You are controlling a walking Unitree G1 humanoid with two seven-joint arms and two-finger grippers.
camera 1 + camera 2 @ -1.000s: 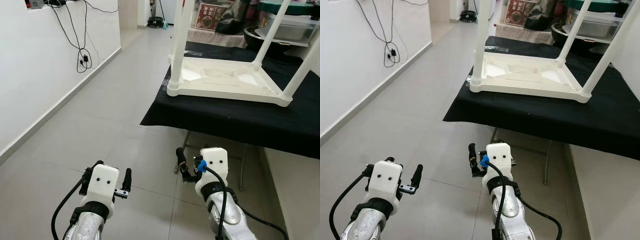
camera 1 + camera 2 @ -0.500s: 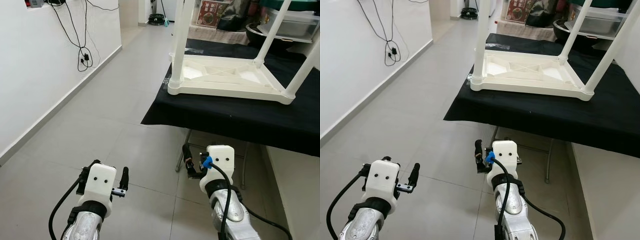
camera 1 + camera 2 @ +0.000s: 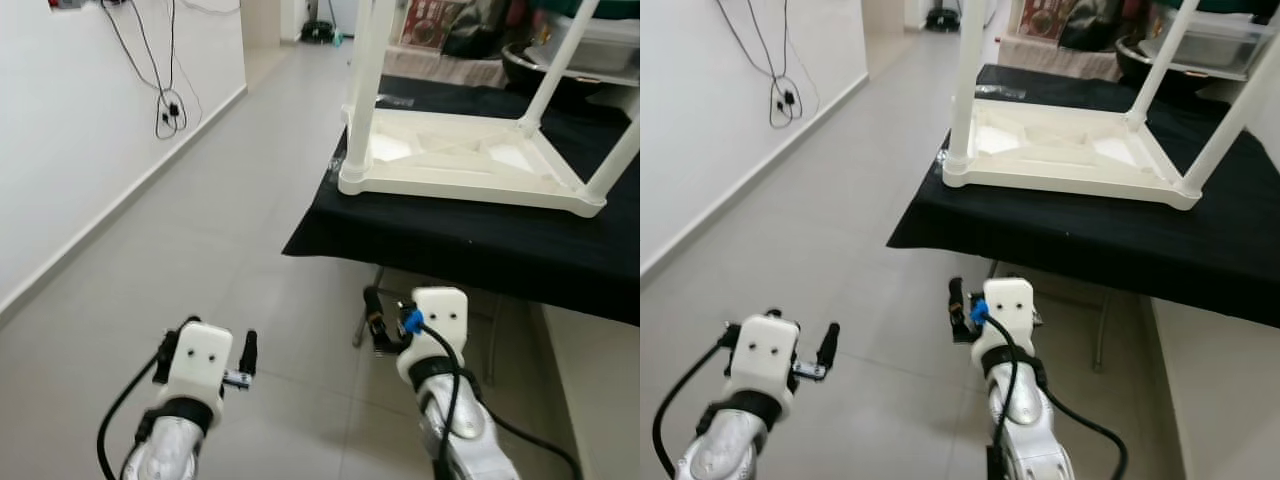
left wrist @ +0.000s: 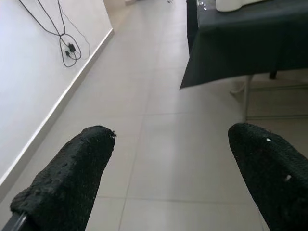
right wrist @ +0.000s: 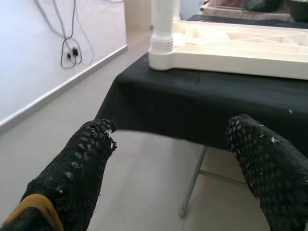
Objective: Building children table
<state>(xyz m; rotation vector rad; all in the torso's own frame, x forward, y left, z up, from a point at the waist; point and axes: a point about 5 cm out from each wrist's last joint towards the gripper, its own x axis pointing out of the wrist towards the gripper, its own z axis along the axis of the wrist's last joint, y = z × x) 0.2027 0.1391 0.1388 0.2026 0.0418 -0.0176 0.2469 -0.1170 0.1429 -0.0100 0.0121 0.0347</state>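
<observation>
A white plastic children's table (image 3: 470,165) lies upside down on a black-clothed work table (image 3: 450,245), its legs (image 3: 365,90) pointing up. Both my arms are held low over the grey floor, short of the cloth's front edge. My left gripper (image 4: 171,139) is open with nothing between its fingers and looks along the floor beside the cloth's corner. My right gripper (image 5: 175,127) is open too and faces the near corner of the upturned table (image 5: 163,53). One black finger (image 3: 372,305) of the right gripper shows beside its white wrist housing.
A white wall (image 3: 70,150) with hanging black cables (image 3: 168,100) runs along the left. Metal folding legs (image 3: 362,325) stand under the black cloth. Boxes, a dark pot and containers (image 3: 445,25) crowd the far side. Open tiled floor (image 3: 230,170) stretches ahead on the left.
The whole view has shifted a little, with the work table slightly nearer and lower in the picture. Both arms keep the same low pose, and both grippers stay open.
</observation>
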